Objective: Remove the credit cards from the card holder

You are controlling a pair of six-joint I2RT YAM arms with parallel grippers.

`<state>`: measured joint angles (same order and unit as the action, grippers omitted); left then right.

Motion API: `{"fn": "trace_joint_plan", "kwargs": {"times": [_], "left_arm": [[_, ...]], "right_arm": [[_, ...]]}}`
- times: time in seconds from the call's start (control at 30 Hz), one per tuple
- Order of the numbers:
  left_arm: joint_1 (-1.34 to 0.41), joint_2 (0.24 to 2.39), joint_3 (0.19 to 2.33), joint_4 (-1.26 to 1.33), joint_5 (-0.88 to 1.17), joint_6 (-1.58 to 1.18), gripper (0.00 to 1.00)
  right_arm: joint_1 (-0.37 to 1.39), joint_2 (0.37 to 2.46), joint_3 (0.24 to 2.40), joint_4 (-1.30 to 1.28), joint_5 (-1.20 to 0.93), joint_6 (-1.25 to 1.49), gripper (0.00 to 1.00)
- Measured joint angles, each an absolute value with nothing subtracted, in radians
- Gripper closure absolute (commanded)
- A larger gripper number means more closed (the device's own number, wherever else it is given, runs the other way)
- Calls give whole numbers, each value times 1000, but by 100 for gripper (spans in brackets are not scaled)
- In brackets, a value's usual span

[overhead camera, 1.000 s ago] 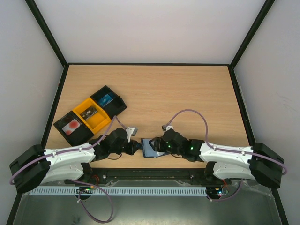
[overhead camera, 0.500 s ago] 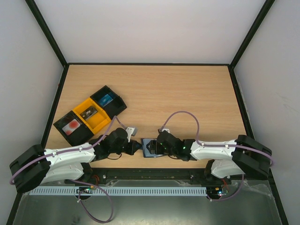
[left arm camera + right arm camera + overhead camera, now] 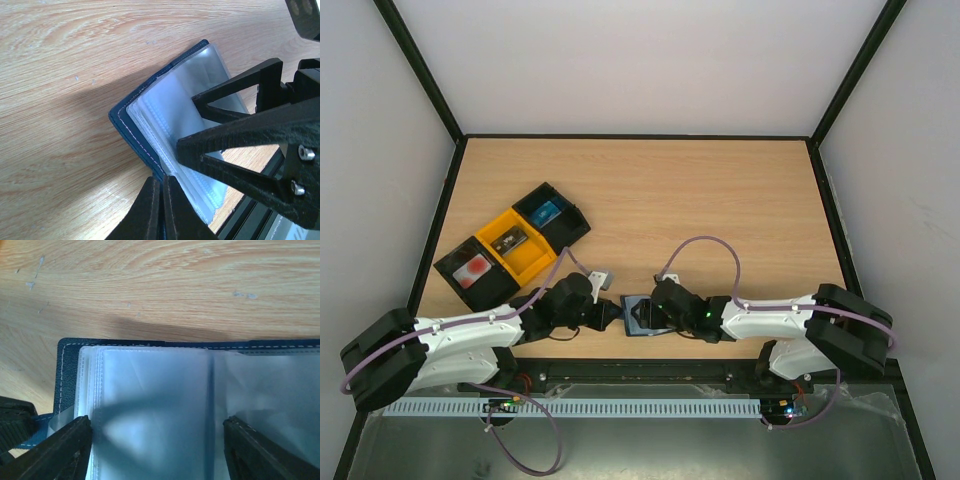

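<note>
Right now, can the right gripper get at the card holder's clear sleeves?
Probably yes: the right gripper hangs open directly over the clear sleeves, nothing between, and the left gripper pinches the navy edge of the card holder.

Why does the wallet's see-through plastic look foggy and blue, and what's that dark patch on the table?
Right wrist view: the plastic sleeves sit very close to the lens, so they blur, bluish, with a shadow across them. Left wrist view: sharper; the dark patch is a shadow on the table beside the wallet. Top view: even light.
</note>
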<state>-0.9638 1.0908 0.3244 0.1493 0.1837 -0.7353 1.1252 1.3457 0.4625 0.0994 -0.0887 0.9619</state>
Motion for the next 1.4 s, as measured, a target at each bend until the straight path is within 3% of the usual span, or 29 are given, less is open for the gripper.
{"fn": "trace_joint_plan", "kwargs": {"times": [0.73,0.83,1.03,1.17,1.4], "left_arm": [[-964,1110,330,143,183,-735,97],[-964,1111,330,144,183,-735,97],[-964,1115,332,143,183,-736,97],[-964,1119,344,144,183,-736,97],[-964,1147,347,147,183,-736,97]], "right_arm": [[1126,1262,452,-23,63,951,70],[1126,1242,450,-59,97,955,71],[1126,1210,451,-183,189,989,54],[1126,1142,469,-259,215,995,50],[1126,1038,487,-175,138,974,31]]}}
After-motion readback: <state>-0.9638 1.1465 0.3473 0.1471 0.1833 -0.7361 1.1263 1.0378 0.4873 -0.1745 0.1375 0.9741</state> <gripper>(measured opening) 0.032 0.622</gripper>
